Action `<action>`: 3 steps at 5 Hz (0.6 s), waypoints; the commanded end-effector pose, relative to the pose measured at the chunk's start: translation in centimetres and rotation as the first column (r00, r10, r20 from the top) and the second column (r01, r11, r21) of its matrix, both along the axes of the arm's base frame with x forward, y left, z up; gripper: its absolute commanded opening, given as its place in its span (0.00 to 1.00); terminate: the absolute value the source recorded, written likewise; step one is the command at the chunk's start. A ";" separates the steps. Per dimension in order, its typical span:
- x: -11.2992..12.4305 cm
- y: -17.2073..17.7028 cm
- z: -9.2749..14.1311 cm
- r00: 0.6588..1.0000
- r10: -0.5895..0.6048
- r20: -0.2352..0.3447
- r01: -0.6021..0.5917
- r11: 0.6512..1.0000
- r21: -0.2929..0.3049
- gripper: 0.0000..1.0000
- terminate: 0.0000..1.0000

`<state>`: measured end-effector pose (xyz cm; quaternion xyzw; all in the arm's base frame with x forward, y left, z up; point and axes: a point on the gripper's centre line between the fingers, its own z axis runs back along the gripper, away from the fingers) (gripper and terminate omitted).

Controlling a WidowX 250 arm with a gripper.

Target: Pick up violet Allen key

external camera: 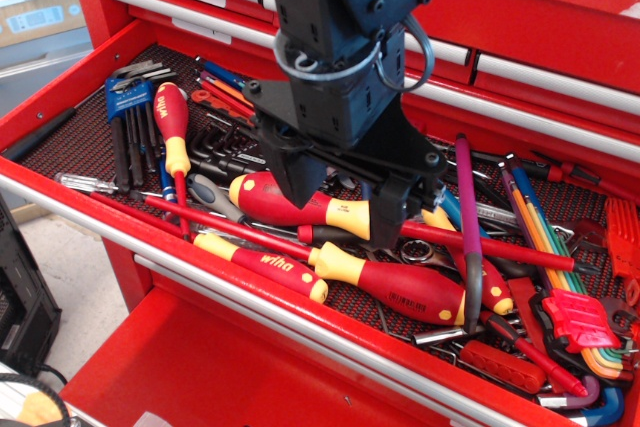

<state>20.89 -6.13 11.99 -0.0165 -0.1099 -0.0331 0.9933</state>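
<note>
The violet Allen key (468, 217) is a long, thick violet-magenta rod with a dark grey lower end. It lies nearly upright in the picture on top of the tool pile, in the right half of the open red drawer (60, 117). My gripper (345, 215) hangs over the middle of the drawer, above the red-and-yellow screwdrivers. Its two dark fingers are spread apart with nothing between them. The key is to the right of my right finger (393, 209), apart from it.
Several red-and-yellow screwdrivers (400, 287) lie under and in front of the gripper. A long thin red rod (500, 250) crosses beneath the key. A blue-holder key set (128, 107) is at the left, and a rainbow key set in a red holder (575, 319) at the right. The drawer's front rail (250, 299) runs along the front.
</note>
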 end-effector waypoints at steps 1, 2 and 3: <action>0.0 0.0 0.0 1.000 0.000 0.000 0.000 1.000 0.000 1.00 0.00; 3.2 -0.5 0.5 0.996 0.070 -0.060 -0.070 0.998 -0.002 1.00 0.00; 5.5 -0.9 -0.4 0.994 0.097 -0.053 -0.098 0.995 -0.011 1.00 0.00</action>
